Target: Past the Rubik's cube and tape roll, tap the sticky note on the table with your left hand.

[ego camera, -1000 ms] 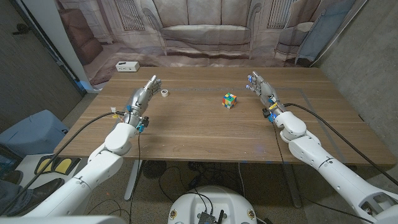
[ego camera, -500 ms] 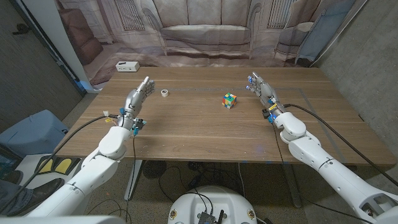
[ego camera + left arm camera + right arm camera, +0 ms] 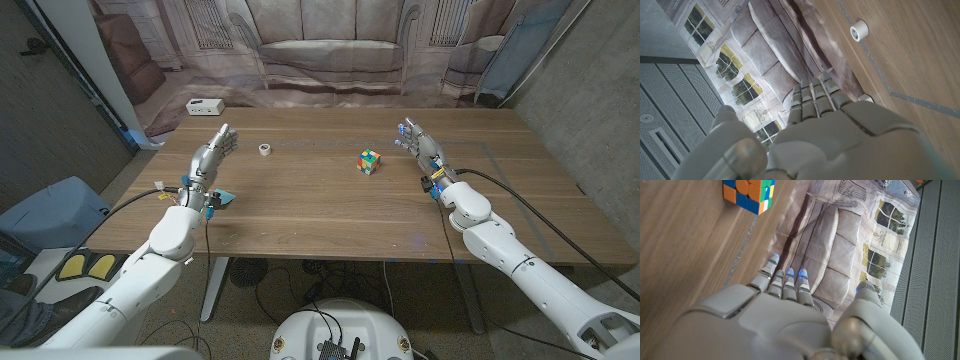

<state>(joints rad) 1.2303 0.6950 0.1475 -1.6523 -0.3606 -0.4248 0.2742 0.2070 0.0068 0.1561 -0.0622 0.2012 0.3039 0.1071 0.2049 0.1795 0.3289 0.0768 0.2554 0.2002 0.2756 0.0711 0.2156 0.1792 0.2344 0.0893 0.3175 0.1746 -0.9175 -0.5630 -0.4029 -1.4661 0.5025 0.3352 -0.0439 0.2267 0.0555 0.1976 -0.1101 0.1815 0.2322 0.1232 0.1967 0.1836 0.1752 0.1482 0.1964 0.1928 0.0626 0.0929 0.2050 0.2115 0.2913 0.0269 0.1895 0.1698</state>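
My left hand [image 3: 210, 152] is up over the table's left part, fingers stretched out and holding nothing. A small blue sheet [image 3: 219, 198], apparently the sticky note, lies on the wood just right of that arm's wrist, nearer to me than the hand. The white tape roll [image 3: 264, 150] [image 3: 859, 30] sits a short way right of the fingertips. A Rubik's cube [image 3: 370, 161] [image 3: 747, 192] stands mid-table. My right hand [image 3: 420, 142] waits right of the cube, fingers straight and empty.
A white power strip [image 3: 203, 107] lies at the table's far left corner. The backdrop cloth printed with a sofa [image 3: 330, 50] hangs behind the far edge. The table's left edge [image 3: 140, 170] runs close to my left arm.
My left arm has swung left, away from the tape roll, and the blue sheet now shows beside its wrist. The right arm, the cube and the roll have stayed put.
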